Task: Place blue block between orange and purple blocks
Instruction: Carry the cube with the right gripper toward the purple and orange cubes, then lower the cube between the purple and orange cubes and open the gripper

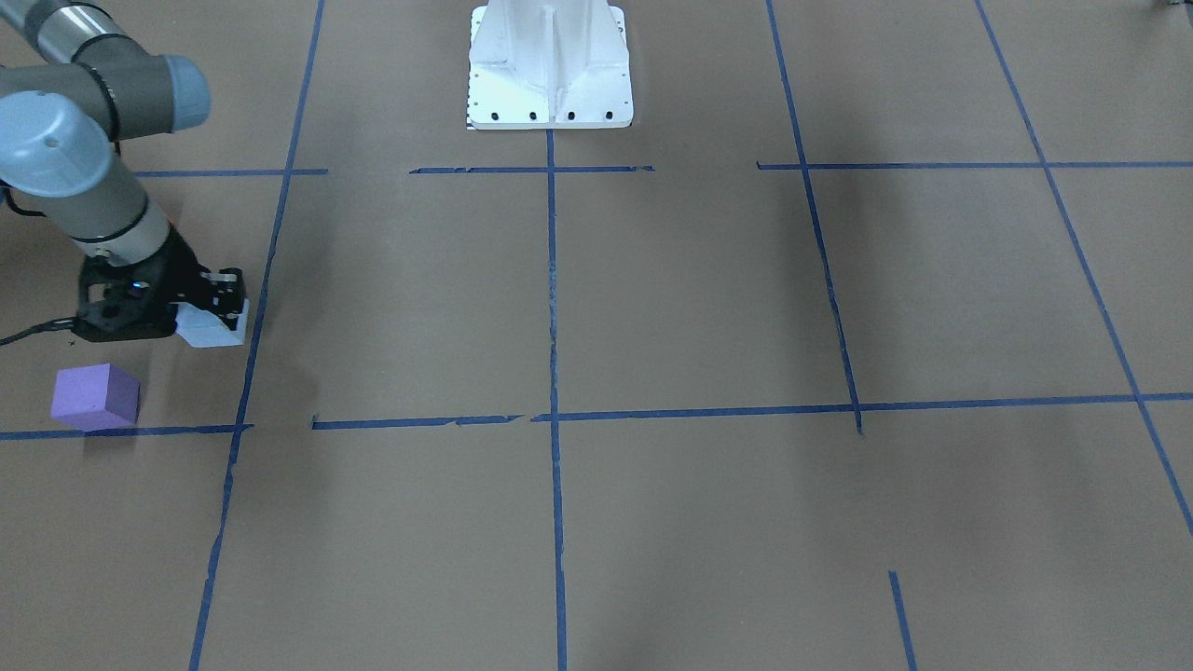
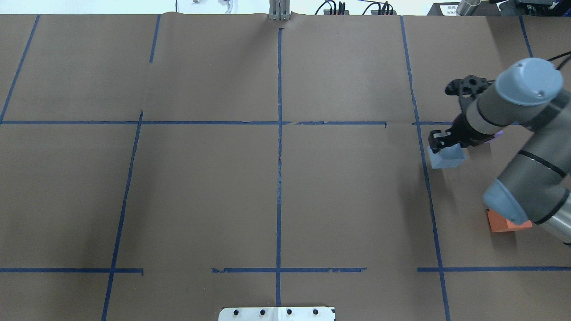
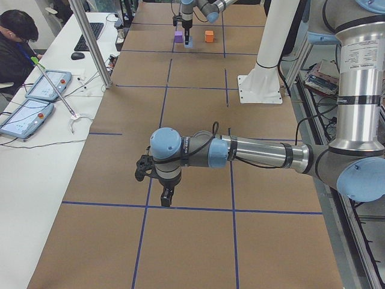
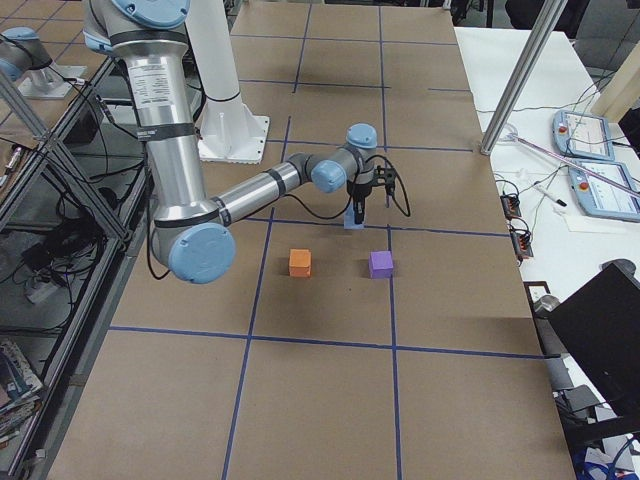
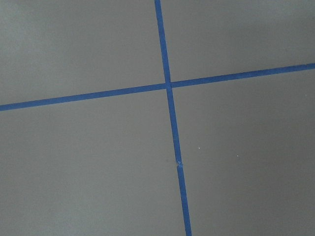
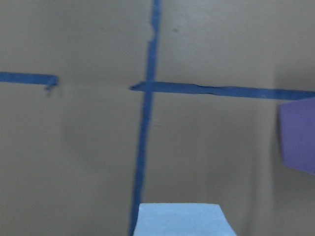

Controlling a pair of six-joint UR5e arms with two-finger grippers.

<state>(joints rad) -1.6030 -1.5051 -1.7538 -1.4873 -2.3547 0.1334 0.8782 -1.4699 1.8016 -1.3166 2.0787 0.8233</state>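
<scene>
The blue block [image 2: 447, 157] is being gripped by the right gripper [image 2: 439, 143], fingers clamped on its upper part, arm pointing straight down. It is being held very low over the bench [image 2: 200, 187], just beside a blue tape line [image 2: 426, 178]. Its base is not touching the paper.

The purple block [image 1: 96, 397] is being passed close by, on the far side from the robot. The orange block [image 2: 504, 223] is sitting on the near side, half covered by the arm in the overhead view. The two are standing apart with a free gap between them, and the blue block is being held off to one side of that gap, towards the middle of the bench and nearer the purple one.

So the carrying step is judged to be in hand: the grasp is made, the placing is not yet done.

The next move is being called for plainly enough. The block needs to be shifted sideways, towards the robot's right, until it is lined up between the two. It then needs to be lowered flat and only then let go. Care is being asked for on the purple side, where clearance looks tightest.

The left gripper [image 3: 166, 195] is being hung over a tape crossing [image 5: 167, 86], well away from all this. Whether it is open or closed cannot be told.
</scene>
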